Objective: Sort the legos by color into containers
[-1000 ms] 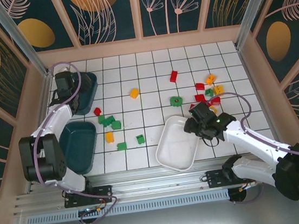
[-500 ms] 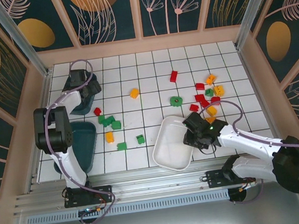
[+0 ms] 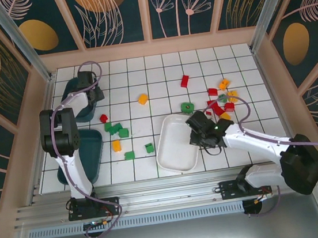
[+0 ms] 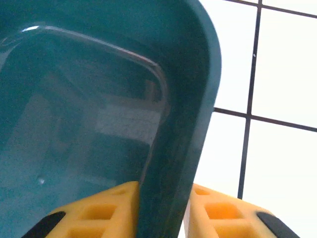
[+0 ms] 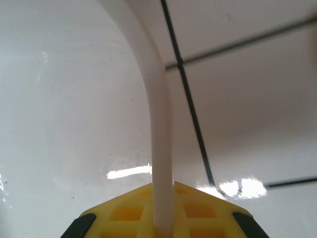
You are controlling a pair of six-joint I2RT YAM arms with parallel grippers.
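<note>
Right fingers: my right gripper (image 3: 199, 132) pinches the thin wall of the white tub (image 3: 173, 152), with one yellow pad inside and one outside.
Left fingers: my left gripper (image 3: 89, 96) straddles the rim of the far teal tub (image 3: 81, 113) and, as far as I can judge, is still closing on both faces of the wall.
Key relation: the mixed red and orange bricks (image 3: 217, 105) lie at about 2 o'clock from the right fingers, just beyond the white tub's corner. The right arm is clearly the nearer one.
Tub axis: the white tub's long axis runs roughly 1 to 7 o'clock, and the grip is on its 3 o'clock side near the middle.
Left side: the green bricks (image 3: 115, 128) sit at 5 o'clock from the left fingers, to the right of the far tub and the near teal tub (image 3: 86, 157).
Strays: an orange brick (image 3: 143, 99) and a red brick (image 3: 184, 81) lie apart toward 12 o'clock.
Surface: the tiled floor (image 3: 159, 72) is glossy white, so a tub should slide easily on it.
Room: it is tight at 2 o'clock, where bricks crowd the white rim, and open toward 12.
</note>
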